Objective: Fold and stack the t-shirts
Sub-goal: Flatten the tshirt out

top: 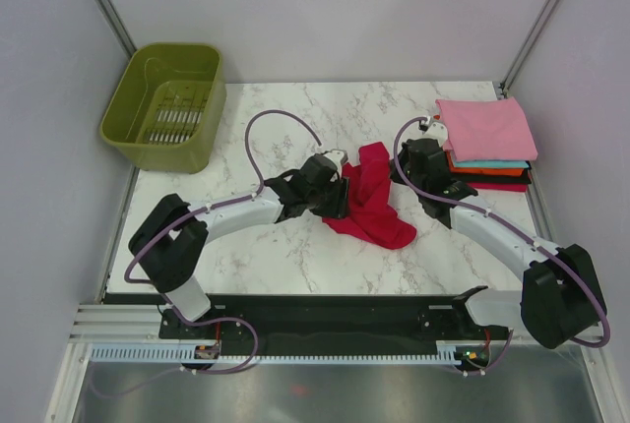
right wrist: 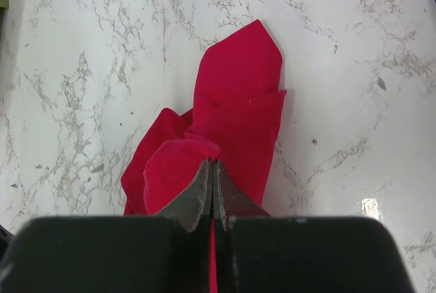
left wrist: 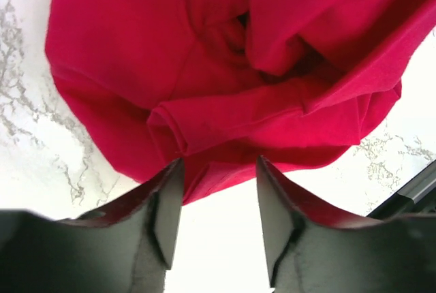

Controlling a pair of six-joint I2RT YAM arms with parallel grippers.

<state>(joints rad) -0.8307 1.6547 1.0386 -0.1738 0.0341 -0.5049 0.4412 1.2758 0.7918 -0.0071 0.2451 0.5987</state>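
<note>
Overhead view of a white marble table (top: 266, 246) with two black and white robot arms reaching in from the near edge toward one loose crimson t-shirt (top: 369, 202). It lies crumpled near the middle of the table, bunched into rolls and folds rather than spread flat. The right gripper (right wrist: 212, 170) is pinched closed on the shirt's right-hand edge, with a thin strip of red cloth showing between its fingers. This looks like an anchor hold so the fabric can be pulled out. The left gripper (left wrist: 218, 194) sits low at the shirt's opposite edge with its jaws moderately apart and holding nothing. The rolled hem lies just at its tips, seemingly lined up to take a second grip so the two arms can stretch the shirt flat for folding. At the back right corner sits one neat stack of folded t-shirts (top: 492, 172), well apart from the loose one and probably kept out of the working area. Five layers can be counted: a pink shirt (top: 485, 128) on top, then teal, orange, black and red edges beneath. That makes six shirts in all, five folded and one yet to fold. One olive-green plastic basket (top: 205, 123) stands at the back left corner, with nothing visible inside.
</note>
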